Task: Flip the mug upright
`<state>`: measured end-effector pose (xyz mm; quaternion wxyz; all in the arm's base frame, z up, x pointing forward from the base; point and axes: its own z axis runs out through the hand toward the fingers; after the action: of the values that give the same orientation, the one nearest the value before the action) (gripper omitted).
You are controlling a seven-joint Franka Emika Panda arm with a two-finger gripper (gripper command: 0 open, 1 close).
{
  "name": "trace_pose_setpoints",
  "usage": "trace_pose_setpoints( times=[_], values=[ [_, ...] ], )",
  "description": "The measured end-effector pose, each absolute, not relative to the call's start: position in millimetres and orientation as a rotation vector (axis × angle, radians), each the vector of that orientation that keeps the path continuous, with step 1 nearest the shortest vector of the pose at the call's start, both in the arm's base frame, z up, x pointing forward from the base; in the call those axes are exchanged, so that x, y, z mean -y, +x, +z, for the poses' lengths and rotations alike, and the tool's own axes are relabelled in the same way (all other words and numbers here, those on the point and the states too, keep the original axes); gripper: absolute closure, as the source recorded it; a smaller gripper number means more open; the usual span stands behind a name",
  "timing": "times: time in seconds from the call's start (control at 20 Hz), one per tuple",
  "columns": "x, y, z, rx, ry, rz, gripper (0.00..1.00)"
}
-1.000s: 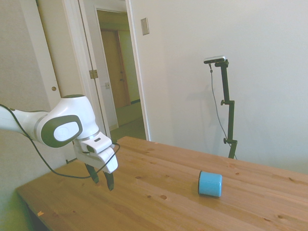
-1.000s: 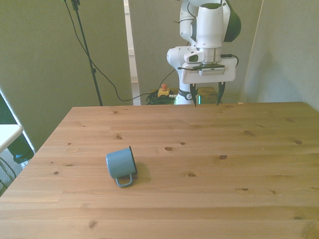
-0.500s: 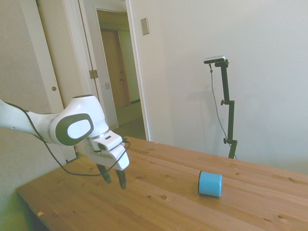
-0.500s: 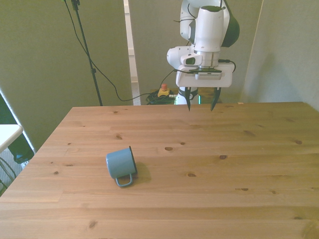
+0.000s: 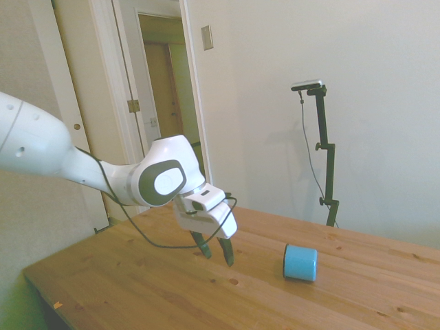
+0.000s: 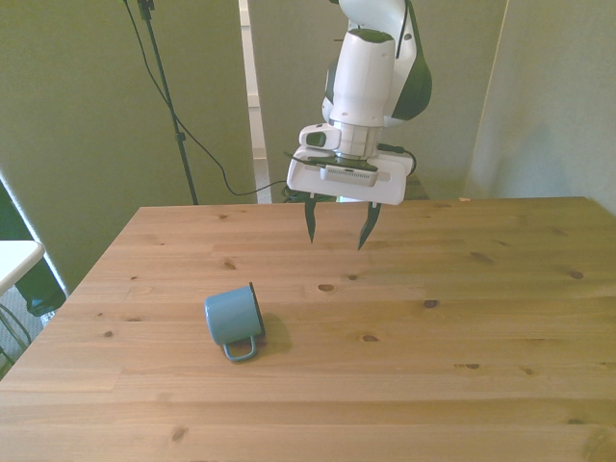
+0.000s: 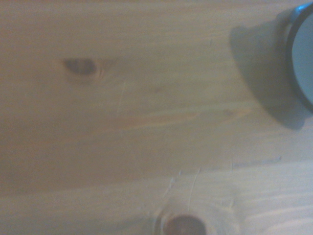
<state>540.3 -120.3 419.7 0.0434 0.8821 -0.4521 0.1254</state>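
The mug (image 6: 234, 316) lies on its side on the wooden table (image 6: 481, 318). It is light blue with a thin dark rim. In the front view its open end points toward about 2 o'clock, up and toward the front view's right, and its flat bottom faces the left. Its small handle (image 6: 242, 347) sticks out at about 6 o'clock, low against the wood. In the side view the mug (image 5: 300, 262) looks like a short blue drum lying on the table, with its flat bottom toward the right. The gripper (image 6: 337, 223) hangs in the air above the table and touches nothing. Its two dark fingers (image 6: 310, 220) point down and stand wide apart, with only air between them, so it is let go and holds nothing. In the front view the gripper sits at about 1 o'clock from the mug, well apart from it and farther back on the table. In the side view the gripper (image 5: 216, 251) is at about 9 o'clock from the mug, with bare wood between them. The wrist view shows blurry wood with two dark knots (image 7: 80, 67), and just a bit of the mug's dark rim (image 7: 293, 58) with its shadow beside it.
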Motion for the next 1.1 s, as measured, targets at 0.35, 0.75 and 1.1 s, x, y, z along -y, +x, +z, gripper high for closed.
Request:
trace_pose_setpoints(
  times=[0.35, 0.75, 1.1],
  values=[
    [143, 577, 430, 1.375, 2.674, 0.457, 0.00],
    [189, 586, 421, 1.233, 2.571, 0.621, 0.00],
    [185, 598, 432, 1.181, 2.421, 0.743, 0.00]
  ],
)
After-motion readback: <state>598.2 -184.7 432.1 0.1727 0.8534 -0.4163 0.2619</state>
